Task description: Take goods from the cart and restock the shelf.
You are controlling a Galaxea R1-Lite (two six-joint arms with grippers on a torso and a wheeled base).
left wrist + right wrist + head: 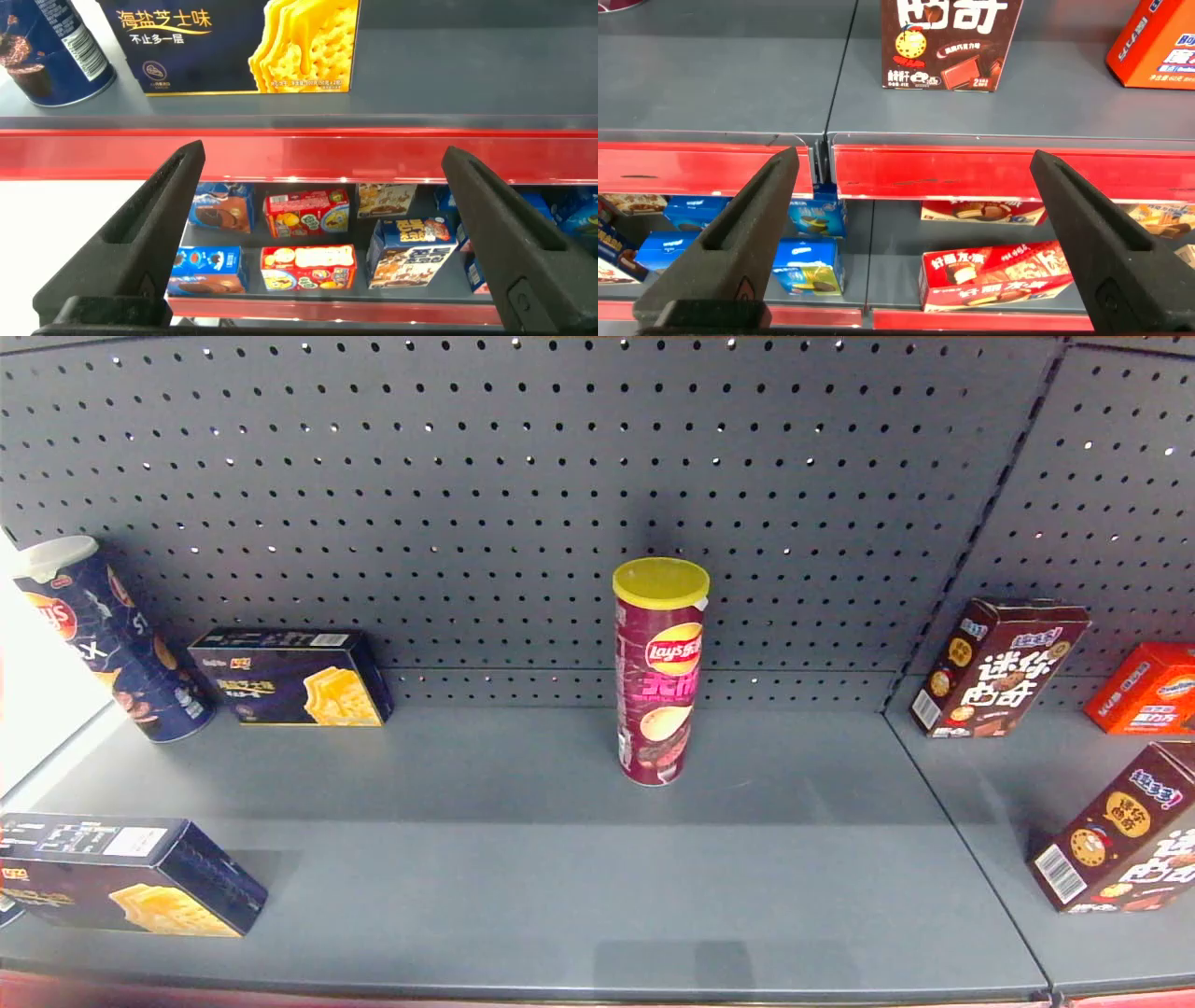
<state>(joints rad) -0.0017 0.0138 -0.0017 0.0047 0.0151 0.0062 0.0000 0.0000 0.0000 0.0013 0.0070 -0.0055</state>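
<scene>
A maroon chips can [660,672] with a yellow lid stands upright mid-shelf on the grey shelf [523,877]. My left gripper [322,154] is open and empty, level with the red shelf rail [299,154], facing a dark blue cracker box [238,42] and a blue chips can [56,47]. My right gripper [915,157] is also open and empty, in front of the rail [990,173], below a brown cookie box [948,42].
On the shelf stand two blue cans [103,635], two cracker boxes [294,677] [121,873], two brown cookie boxes [999,667] [1120,835] and an orange box [1144,691]. The lower shelf holds several boxes [299,238] [1008,275]. Bare shelf surrounds the maroon can.
</scene>
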